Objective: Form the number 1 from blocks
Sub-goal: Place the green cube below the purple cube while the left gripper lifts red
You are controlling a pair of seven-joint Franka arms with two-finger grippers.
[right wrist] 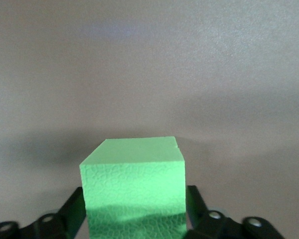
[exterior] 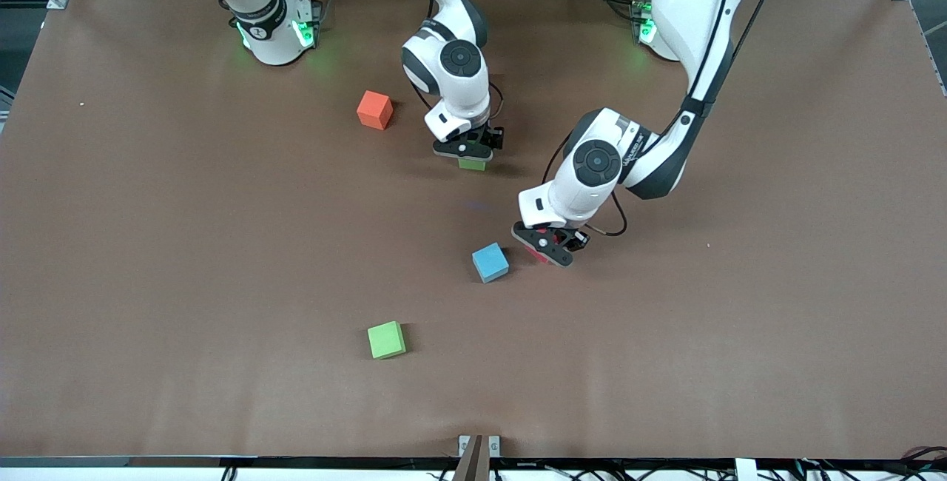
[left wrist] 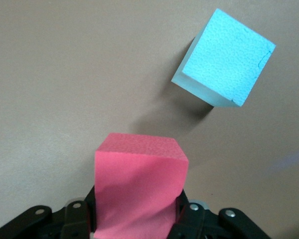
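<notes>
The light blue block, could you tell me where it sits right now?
The light blue block sits mid-table beside the left gripper, farther from the front camera than the lone green block.

**Free room and obstacles on the brown table**

The left gripper (exterior: 546,246), closed on a pink foam cube (left wrist: 139,186), sits just beside a light blue foam cube (exterior: 490,262); only a narrow gap separates them. The right gripper (exterior: 469,152) straddles a green foam cube (right wrist: 134,191). An orange foam cube (exterior: 374,109) and a second green foam cube (exterior: 386,340) stand well apart, with open tabletop (exterior: 185,259) around each.
</notes>
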